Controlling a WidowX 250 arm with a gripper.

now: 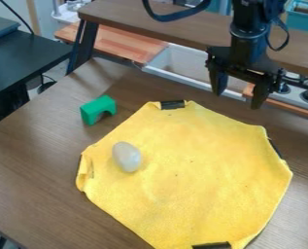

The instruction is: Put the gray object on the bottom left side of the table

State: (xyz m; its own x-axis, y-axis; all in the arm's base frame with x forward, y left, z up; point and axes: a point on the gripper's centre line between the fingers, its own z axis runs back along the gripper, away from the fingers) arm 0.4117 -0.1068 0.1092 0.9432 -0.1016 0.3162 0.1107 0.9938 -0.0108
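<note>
The gripper point(237, 99) hangs at the upper right, above the far edge of the table, its two fingers spread apart with nothing between them. A gray, egg-shaped object point(127, 156) lies on the left part of the yellow cloth point(195, 170), well below and to the left of the gripper. Brown wood-look table point(33, 170) surface shows around the cloth, including at the left and lower left.
A green arch-shaped block point(98, 110) stands on the table beyond the cloth's upper left edge. Black clips point(172, 104) hold the cloth's edges. Behind the table are a raised brown shelf point(136, 19) and a white tray point(182, 63).
</note>
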